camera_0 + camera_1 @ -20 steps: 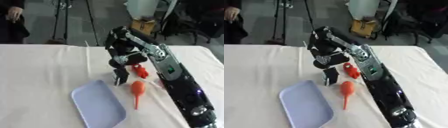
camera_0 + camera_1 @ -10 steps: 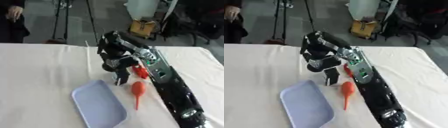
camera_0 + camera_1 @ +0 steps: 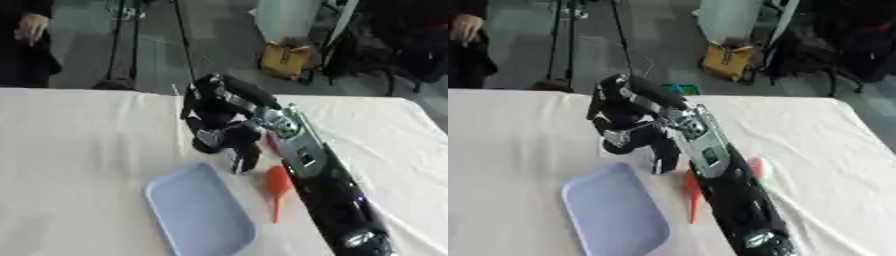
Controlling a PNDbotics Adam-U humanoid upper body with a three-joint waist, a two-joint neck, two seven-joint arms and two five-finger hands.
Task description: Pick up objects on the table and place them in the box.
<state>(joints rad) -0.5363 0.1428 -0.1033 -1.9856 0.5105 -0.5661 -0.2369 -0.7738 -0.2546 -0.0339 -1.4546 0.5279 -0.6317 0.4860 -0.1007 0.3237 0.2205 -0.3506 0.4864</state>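
The right hand (image 3: 229, 142) hovers turned sideways at the lavender tray's (image 3: 197, 215) far corner, whether holding anything I cannot tell, while the orange carrot-like object (image 3: 277, 186) lies just beside the tray, where the forearm could knock it aside.

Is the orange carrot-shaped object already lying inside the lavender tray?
No. The orange object lies on the white tablecloth, to the right of the lavender tray, apart from its rim.

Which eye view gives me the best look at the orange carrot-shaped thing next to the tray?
The left eye view. There the carrot lies almost fully exposed between the tray and the right arm, from its broad top to its thin tip. In the right eye view the arm covers much of it, leaving only a narrow strip.
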